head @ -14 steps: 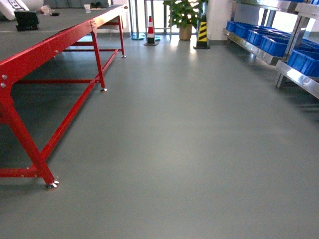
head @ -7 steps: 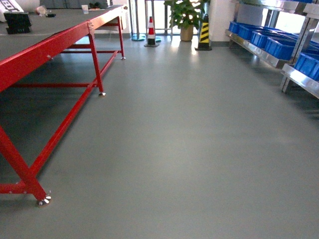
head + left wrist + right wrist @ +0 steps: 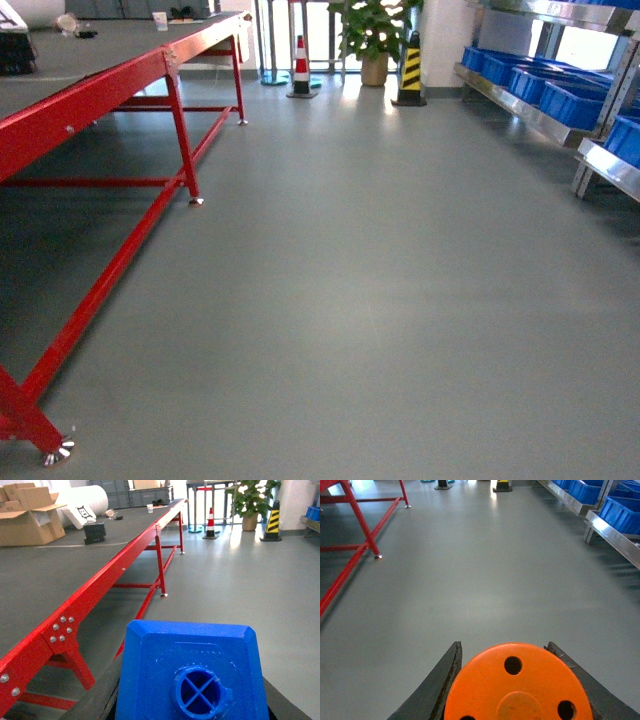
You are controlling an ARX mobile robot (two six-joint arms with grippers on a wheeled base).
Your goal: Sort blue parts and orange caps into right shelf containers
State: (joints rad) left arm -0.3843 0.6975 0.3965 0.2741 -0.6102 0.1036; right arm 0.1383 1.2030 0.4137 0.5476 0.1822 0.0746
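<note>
A blue part (image 3: 192,670) fills the bottom of the left wrist view, its round boss facing the camera. My left gripper (image 3: 192,695) is shut on it, a dark finger on each side. In the right wrist view an orange cap (image 3: 517,685) with small holes in its flat top sits between two dark fingers, and my right gripper (image 3: 504,650) is shut on it. The right shelf (image 3: 530,112) runs along the right wall with blue containers (image 3: 570,100) on it; it also shows as the shelf (image 3: 615,535) with containers (image 3: 625,510). Neither gripper shows in the head view.
A long red-framed table (image 3: 90,90) lines the left side, its foot (image 3: 55,455) near the bottom left. Cardboard boxes (image 3: 30,515) lie on it. Ahead stand a striped traffic cone (image 3: 300,65), a black-yellow post (image 3: 410,72) and a potted plant (image 3: 372,30). Grey floor lies between table and shelf.
The head view has advanced along the aisle: the table's near foot slid down and left, and the shelf with its containers shifted toward the right edge.
</note>
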